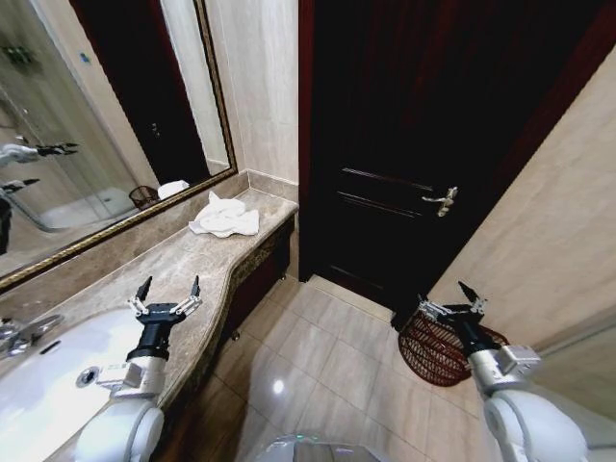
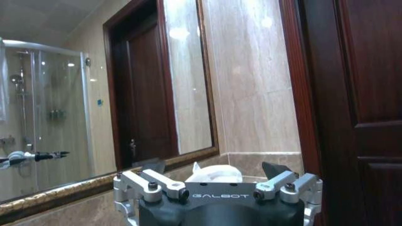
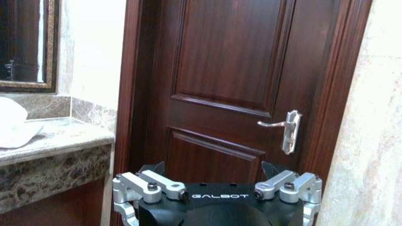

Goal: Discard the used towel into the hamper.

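Lying crumpled: towel [image 1: 224, 217] on counter [image 1: 183, 265] | hamper [image 1: 438, 348] (floor) | both end effectors released, left [image 1: 169, 287], right [image 1: 446, 295]

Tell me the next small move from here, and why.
Probably reach the left gripper forward along the brown marble counter toward the crumpled white towel. Its fingers are open and empty, the towel lies untouched at the counter's far end, and the right gripper hangs open over the dark red-brown wire hamper.

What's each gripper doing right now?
Left gripper: open, empty, above the counter.
Right gripper: open, empty, over the hamper.
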